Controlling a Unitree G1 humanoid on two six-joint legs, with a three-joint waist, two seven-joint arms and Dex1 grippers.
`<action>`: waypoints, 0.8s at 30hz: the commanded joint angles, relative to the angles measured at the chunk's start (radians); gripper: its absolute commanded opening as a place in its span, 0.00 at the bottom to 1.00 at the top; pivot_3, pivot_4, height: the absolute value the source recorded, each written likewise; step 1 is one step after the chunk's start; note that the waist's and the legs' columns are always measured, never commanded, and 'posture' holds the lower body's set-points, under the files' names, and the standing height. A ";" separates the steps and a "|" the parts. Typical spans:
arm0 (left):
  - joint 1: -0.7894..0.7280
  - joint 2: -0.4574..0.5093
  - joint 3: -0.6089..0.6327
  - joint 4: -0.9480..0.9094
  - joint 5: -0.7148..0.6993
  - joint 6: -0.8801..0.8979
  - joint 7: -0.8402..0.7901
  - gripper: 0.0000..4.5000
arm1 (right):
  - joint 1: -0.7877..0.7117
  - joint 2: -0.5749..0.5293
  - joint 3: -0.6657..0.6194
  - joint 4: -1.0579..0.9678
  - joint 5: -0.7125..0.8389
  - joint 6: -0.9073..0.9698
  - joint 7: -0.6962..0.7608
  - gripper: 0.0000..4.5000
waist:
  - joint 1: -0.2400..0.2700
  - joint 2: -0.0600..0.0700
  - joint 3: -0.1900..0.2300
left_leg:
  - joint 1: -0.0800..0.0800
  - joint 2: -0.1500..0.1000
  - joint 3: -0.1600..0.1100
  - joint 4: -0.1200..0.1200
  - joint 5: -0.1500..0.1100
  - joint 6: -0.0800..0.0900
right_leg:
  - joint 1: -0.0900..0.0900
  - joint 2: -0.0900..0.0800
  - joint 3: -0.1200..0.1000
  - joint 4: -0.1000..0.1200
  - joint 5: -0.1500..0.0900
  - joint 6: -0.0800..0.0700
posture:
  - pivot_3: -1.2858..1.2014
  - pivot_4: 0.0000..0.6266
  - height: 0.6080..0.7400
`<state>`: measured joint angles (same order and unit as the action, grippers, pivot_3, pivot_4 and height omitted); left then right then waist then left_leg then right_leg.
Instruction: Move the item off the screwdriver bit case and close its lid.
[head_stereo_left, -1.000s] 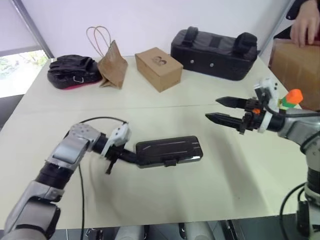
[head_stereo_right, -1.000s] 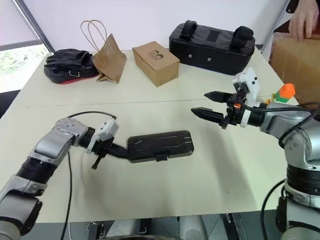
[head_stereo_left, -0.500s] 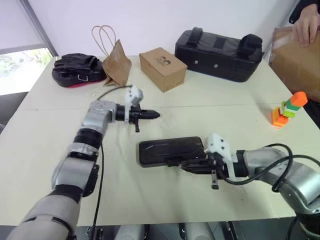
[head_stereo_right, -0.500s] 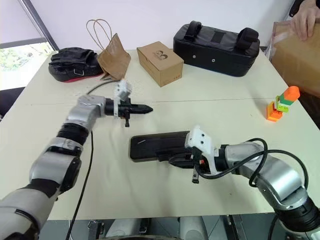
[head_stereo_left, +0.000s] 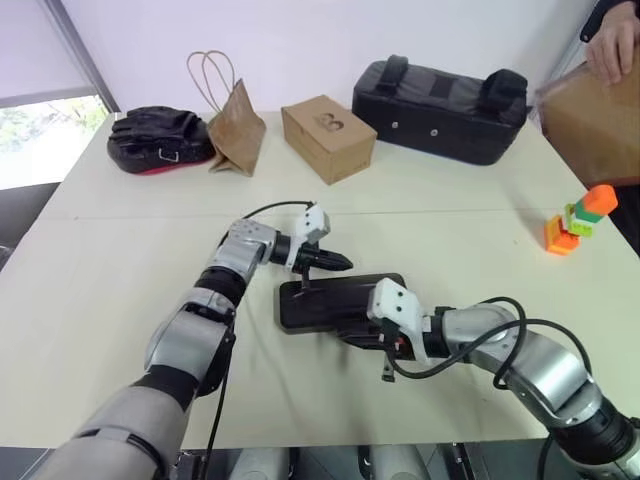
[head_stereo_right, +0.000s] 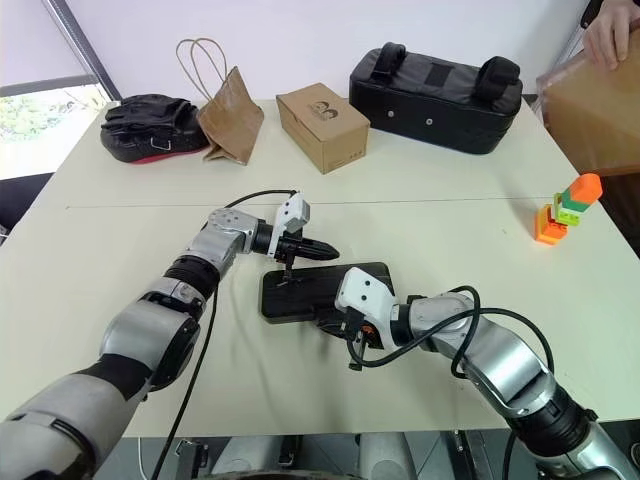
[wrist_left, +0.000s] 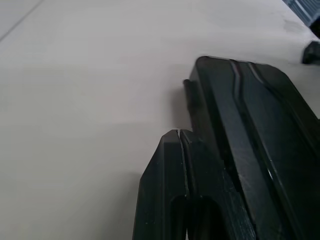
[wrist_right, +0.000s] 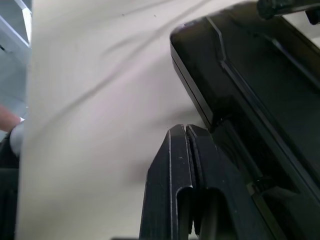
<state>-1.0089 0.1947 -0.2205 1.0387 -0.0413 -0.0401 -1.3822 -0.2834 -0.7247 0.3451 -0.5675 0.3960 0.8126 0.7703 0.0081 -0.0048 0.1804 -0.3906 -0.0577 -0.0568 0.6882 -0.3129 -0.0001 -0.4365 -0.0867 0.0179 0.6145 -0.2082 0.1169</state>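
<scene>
The screwdriver bit case (head_stereo_left: 335, 303) lies flat in the middle of the table, its dark lid (head_stereo_left: 345, 292) down on it. My left gripper (head_stereo_left: 342, 264) is shut, its tip at the case's far edge. At the near edge, by the latch tab, my right gripper (head_stereo_left: 352, 335) is shut with nothing in it. The wrist views show the closed left fingers (wrist_left: 170, 165) and right fingers (wrist_right: 172, 165) beside the case (wrist_right: 260, 75). The item (head_stereo_left: 578, 220), an orange and green block stack, stands on the table at the far right.
Along the far side of the table lie a black pouch (head_stereo_left: 160, 140), a brown paper bag (head_stereo_left: 237, 130), a cardboard box (head_stereo_left: 328, 137) and a large black bag (head_stereo_left: 435, 95). A person's hand (head_stereo_left: 612, 45) rests on a brown box (head_stereo_left: 590, 120) at the right.
My right gripper has shut, come down from the right and reached the case's near edge. My left gripper left the case's left end and swung round to its far edge.
</scene>
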 joint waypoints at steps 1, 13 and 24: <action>0.052 0.015 -0.056 -0.089 0.033 -0.010 -0.093 0.00 | -0.029 -0.008 0.042 0.049 -0.091 -0.063 -0.006 0.01 | -0.001 0.000 0.000 | 0.000 0.000 0.000 0.000 0.000 0.000 | 0.000 0.000 0.000 0.000 0.000 0.000 | 0.52 0.24 1.00; 0.157 0.001 -0.098 -0.234 0.051 0.007 -0.080 0.00 | -0.117 0.023 0.125 0.107 -0.245 -0.017 -0.070 0.01 | -0.004 -0.001 -0.002 | 0.002 0.001 -0.001 0.000 0.000 0.000 | 0.001 0.001 0.000 0.000 0.000 0.000 | 0.52 0.24 1.00; 0.024 -0.032 0.048 -0.014 0.048 -0.132 0.220 0.00 | 0.023 0.031 -0.253 -0.139 0.195 0.259 0.119 0.01 | 0.023 -0.004 -0.004 | 0.013 0.000 -0.003 -0.002 0.000 0.000 | 0.013 -0.001 0.000 -0.001 0.000 0.000 | 0.52 0.24 1.00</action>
<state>-0.9556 0.1455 -0.2277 0.9765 0.0297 -0.1466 -1.2307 -0.2887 -0.6698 0.2263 -0.6111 0.4620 1.0360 0.8356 0.0307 -0.0088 0.1767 -0.3781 -0.0575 -0.0595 0.6863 -0.3134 0.0006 -0.4234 -0.0877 0.0179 0.6128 -0.2083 0.1168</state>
